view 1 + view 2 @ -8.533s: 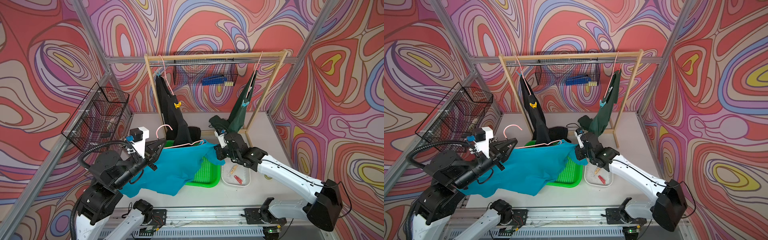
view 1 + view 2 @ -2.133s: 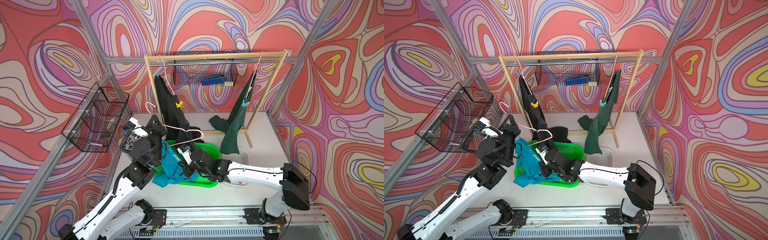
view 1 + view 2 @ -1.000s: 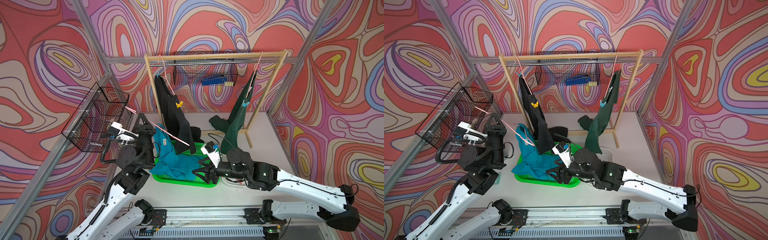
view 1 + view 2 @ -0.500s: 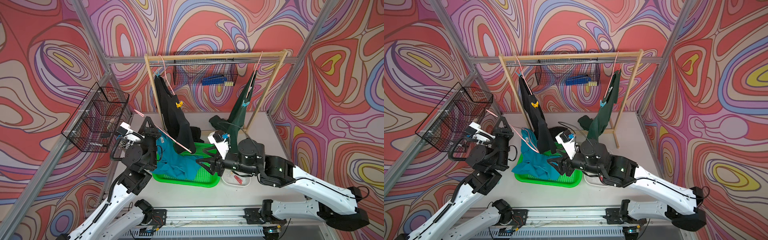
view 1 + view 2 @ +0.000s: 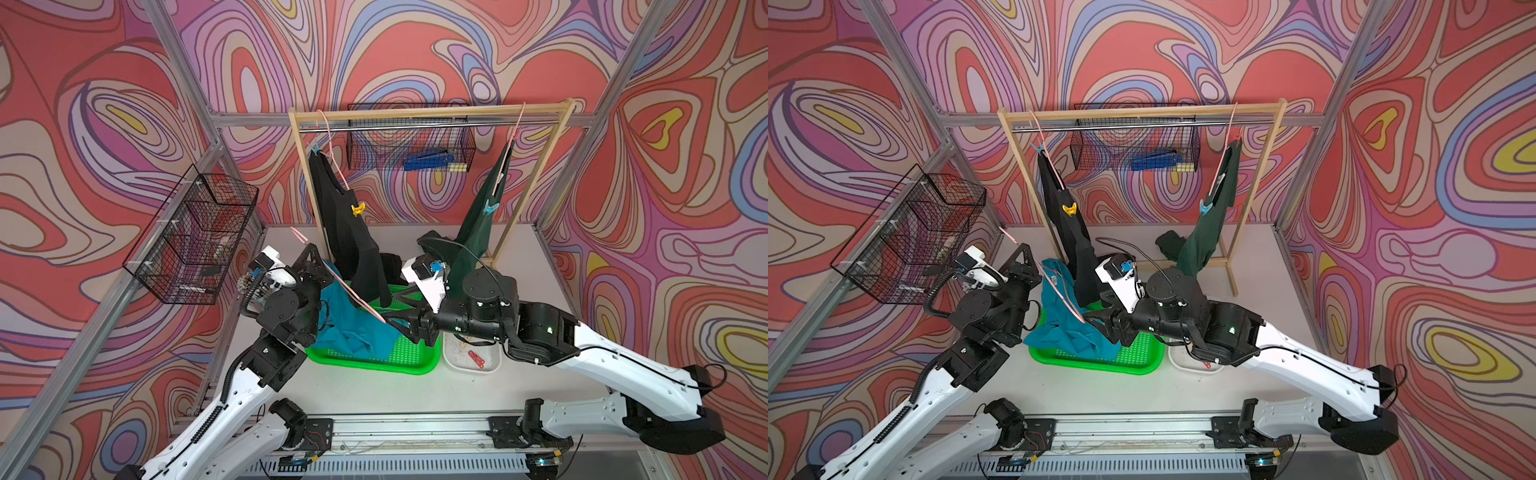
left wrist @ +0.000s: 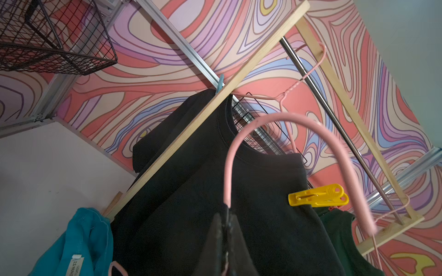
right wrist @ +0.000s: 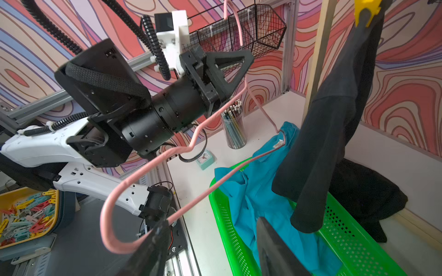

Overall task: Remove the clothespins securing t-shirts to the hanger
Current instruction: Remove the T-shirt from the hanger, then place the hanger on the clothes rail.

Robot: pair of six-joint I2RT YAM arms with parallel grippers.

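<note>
Just beside right gripper (image 7: 212, 221), pink hanger.

**Neck label** (image 6: 76, 263), white, sewn inside the collar of the blue t-shirt (image 6: 83, 239), left wrist view: dark printed capitals in two lines. The larger line begins "IS MON" and is cut off at the picture's edge; the smaller line is too fine to read. In the right wrist view the label is too small to read. **Clock** (image 7: 205, 159) on the table: dial numerals illegible.
</note>
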